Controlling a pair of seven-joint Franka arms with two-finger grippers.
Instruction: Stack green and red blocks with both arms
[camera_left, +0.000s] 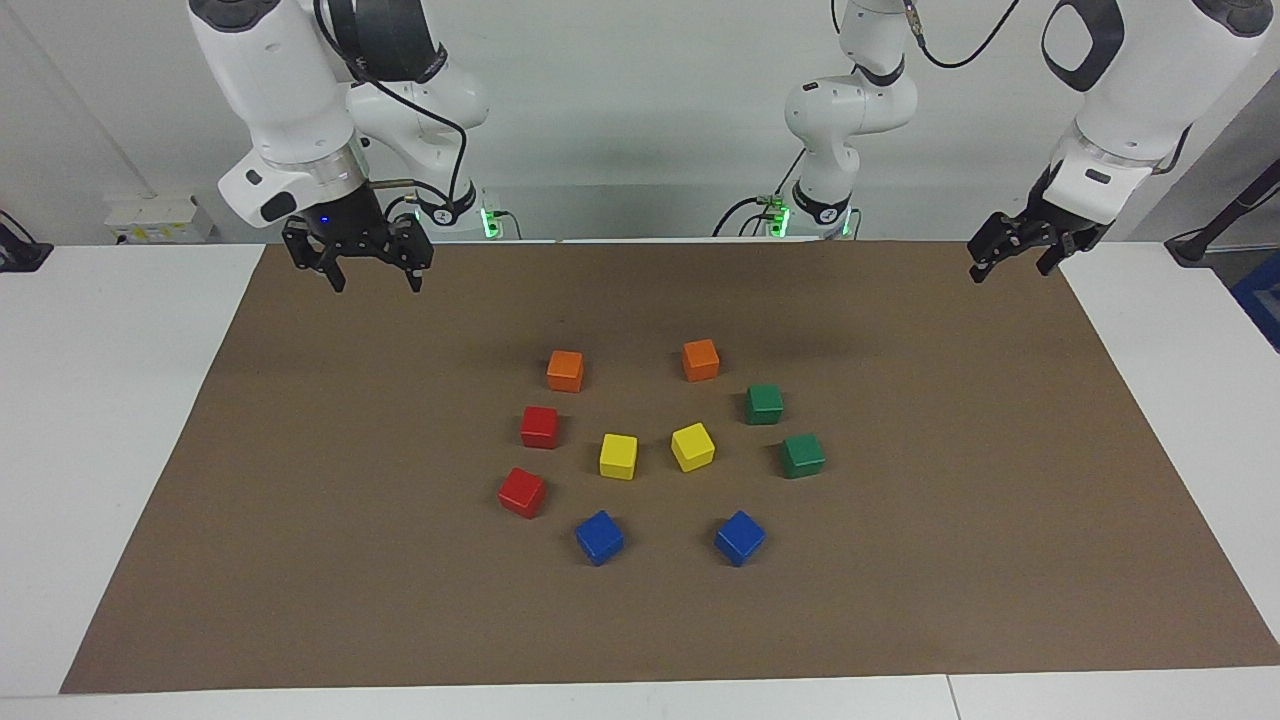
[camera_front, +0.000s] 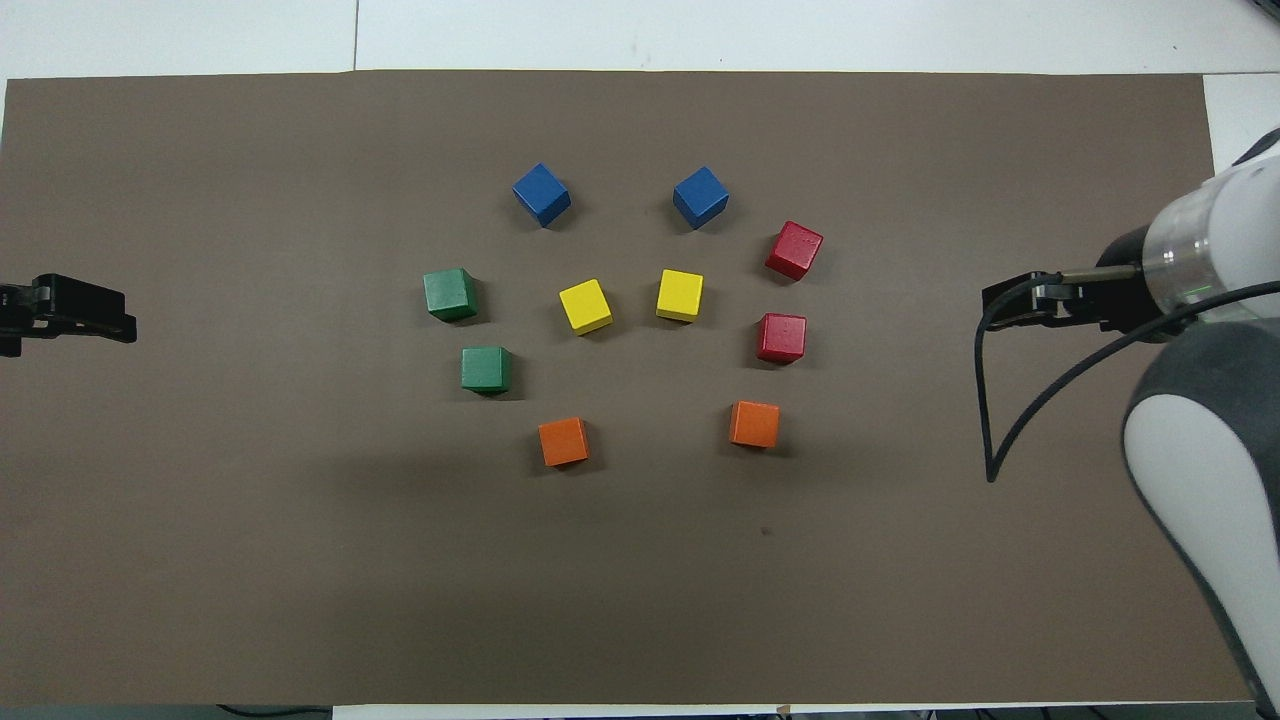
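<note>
Two green blocks (camera_left: 764, 403) (camera_left: 802, 455) lie on the brown mat toward the left arm's end of the cluster; they also show in the overhead view (camera_front: 449, 294) (camera_front: 486, 368). Two red blocks (camera_left: 539, 426) (camera_left: 522, 491) lie toward the right arm's end, also seen from overhead (camera_front: 781, 337) (camera_front: 794, 250). All four stand apart, none stacked. My right gripper (camera_left: 376, 284) (camera_front: 1030, 305) hangs open and empty over the mat's edge by the robots, well away from the red blocks. My left gripper (camera_left: 1008, 268) (camera_front: 70, 315) hangs open and empty over the middle of the mat's edge at its own end.
Two orange cubes (camera_left: 565, 370) (camera_left: 700, 359) lie nearest the robots, two yellow cubes (camera_left: 618, 456) (camera_left: 692, 446) in the middle of the ring, two blue cubes (camera_left: 599, 537) (camera_left: 739, 537) farthest. The brown mat (camera_left: 300, 560) covers most of the white table.
</note>
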